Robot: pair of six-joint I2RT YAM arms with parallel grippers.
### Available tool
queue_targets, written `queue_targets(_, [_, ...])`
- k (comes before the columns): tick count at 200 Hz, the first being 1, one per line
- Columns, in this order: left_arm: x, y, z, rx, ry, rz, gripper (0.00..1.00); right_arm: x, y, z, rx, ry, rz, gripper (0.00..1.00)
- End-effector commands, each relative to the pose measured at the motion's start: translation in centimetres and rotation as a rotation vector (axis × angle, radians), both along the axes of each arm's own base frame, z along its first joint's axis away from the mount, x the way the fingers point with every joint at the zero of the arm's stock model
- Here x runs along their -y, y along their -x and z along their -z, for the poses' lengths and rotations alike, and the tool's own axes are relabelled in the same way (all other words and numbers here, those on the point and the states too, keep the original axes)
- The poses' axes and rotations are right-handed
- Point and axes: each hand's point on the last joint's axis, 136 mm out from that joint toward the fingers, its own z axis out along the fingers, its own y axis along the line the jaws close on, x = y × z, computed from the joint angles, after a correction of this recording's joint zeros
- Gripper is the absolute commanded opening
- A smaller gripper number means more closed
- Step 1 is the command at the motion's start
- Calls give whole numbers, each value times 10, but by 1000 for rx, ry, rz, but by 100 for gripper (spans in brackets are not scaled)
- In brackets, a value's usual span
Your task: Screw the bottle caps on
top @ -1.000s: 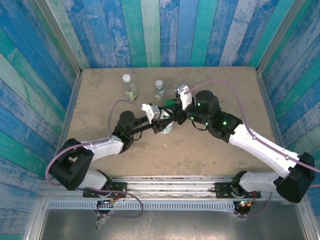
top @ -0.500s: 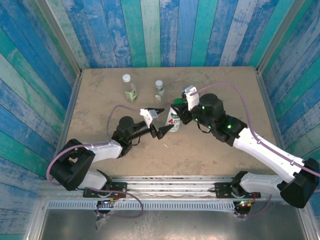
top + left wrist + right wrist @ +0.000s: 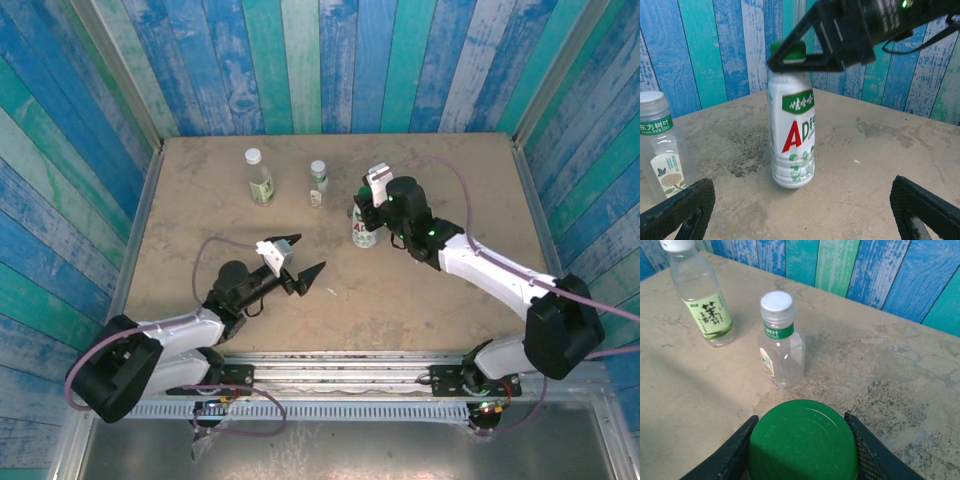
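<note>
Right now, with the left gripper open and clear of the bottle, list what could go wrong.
1. The right gripper grips only the green cap, and the open left gripper stands apart, so twisting may spin the white AD bottle instead of tightening.
2. How far the cap is threaded cannot be told; letting go could leave it loose.

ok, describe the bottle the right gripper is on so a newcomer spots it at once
On the tan table, look right of the slim clear bottle and tiny clear bottle at the back. The white bottle stands there, the right gripper shut on its green cap. Only it is opaque, red-lettered; its neighbours are see-through with white caps.
</note>
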Motion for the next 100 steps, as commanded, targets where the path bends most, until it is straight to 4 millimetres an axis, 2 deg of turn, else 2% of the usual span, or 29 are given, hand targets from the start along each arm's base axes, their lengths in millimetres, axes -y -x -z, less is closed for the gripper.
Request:
queue_targets(1, [-4, -3, -6, 8, -2, -30, 94, 1, -6, 3, 31, -17, 14, 32])
queue_targets(39, [-7, -5, -11, 17, 19, -53, 94, 6, -2, 25, -10, -39, 35, 37])
queue_targets(57, [-10, -9, -16, 7, 40, -80, 94, 5, -1, 28, -19, -36, 30, 42])
queue_targets(76, [-14, -13, -18, 6, 33, -116, 94, 8, 1, 19, -5, -35, 31, 51])
queue_targets(100, [-28, -22, -16, 13, 5, -211, 94, 10, 5, -5, 31, -47, 23, 65])
